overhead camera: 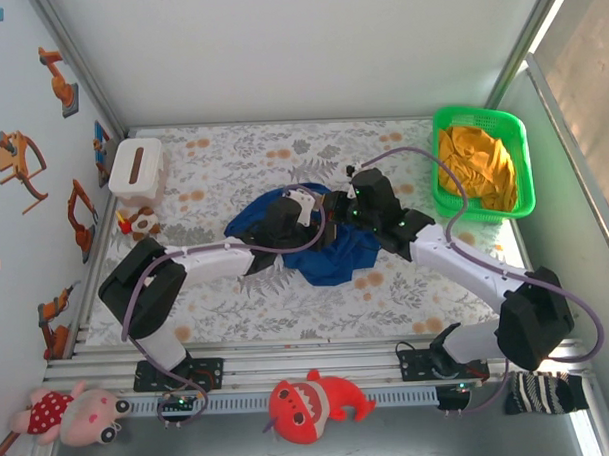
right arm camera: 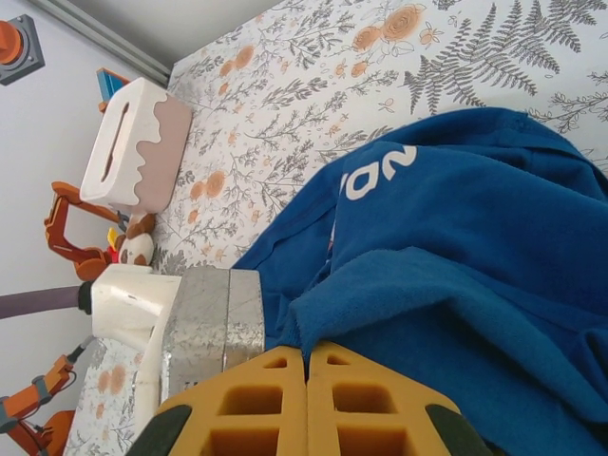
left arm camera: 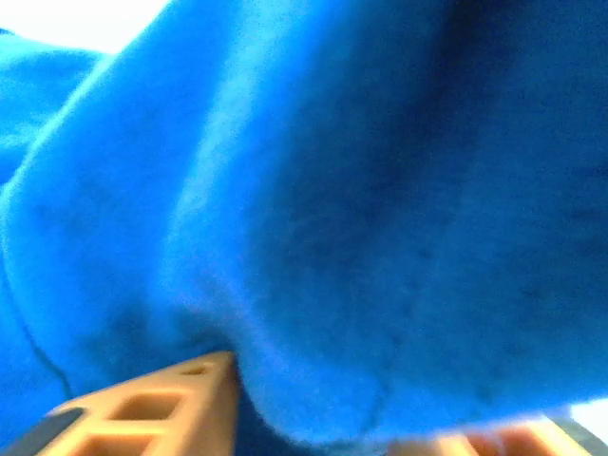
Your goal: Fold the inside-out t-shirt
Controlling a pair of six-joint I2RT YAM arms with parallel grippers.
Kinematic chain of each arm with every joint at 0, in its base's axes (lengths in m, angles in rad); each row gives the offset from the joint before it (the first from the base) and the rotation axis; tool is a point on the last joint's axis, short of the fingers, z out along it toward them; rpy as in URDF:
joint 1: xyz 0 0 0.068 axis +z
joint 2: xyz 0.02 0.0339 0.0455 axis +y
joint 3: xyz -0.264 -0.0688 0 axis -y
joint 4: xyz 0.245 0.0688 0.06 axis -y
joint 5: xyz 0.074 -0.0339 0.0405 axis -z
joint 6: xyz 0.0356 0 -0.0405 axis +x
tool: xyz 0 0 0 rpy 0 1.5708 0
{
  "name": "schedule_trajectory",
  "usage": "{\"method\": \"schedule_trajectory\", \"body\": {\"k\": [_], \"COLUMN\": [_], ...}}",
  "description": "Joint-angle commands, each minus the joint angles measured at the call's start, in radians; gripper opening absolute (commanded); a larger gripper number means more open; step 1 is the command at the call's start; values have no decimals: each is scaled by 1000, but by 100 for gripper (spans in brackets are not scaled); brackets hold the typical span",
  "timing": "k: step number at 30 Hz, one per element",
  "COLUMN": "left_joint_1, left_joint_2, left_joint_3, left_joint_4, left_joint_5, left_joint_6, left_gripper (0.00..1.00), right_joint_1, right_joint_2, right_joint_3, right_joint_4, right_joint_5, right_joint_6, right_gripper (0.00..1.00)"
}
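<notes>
Though crumpled, at counter (overhead camera: 237,300) centre: t-shirt (overhead camera: 336,262). Left gripper (left arm camera: 351,404) near its middle, cloth bulging between fingers (left arm camera: 142,408), grasp impossible to judge. Right gripper (right arm camera: 306,353) near 1 o'clock, clenched, tips against a fold.

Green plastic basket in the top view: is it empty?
No, a crumpled orange-yellow cloth garment lies inside the green plastic basket.
</notes>
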Motion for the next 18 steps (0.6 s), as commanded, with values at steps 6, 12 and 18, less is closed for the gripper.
{"method": "schedule_trajectory", "body": {"k": [6,12,18], "left_joint_1": [50,136,182], "left_joint_2": [-152,-231,-257], "left_joint_3": [-69,-94,-98], "left_joint_4": [37,30,19], "left_joint_5": [104,397,540], "left_joint_6": [7,-2,-9], "left_gripper": [0,0,0], "right_joint_1": [-43,-112,-141], "right_joint_2": [3,29,90], "right_joint_3": [28,16,66], "right_joint_4": [-37,-33,-33], "right_joint_5": [61,23,-36], "right_joint_6": [-7,-17,-80], "right_gripper": [0,0,0]}}
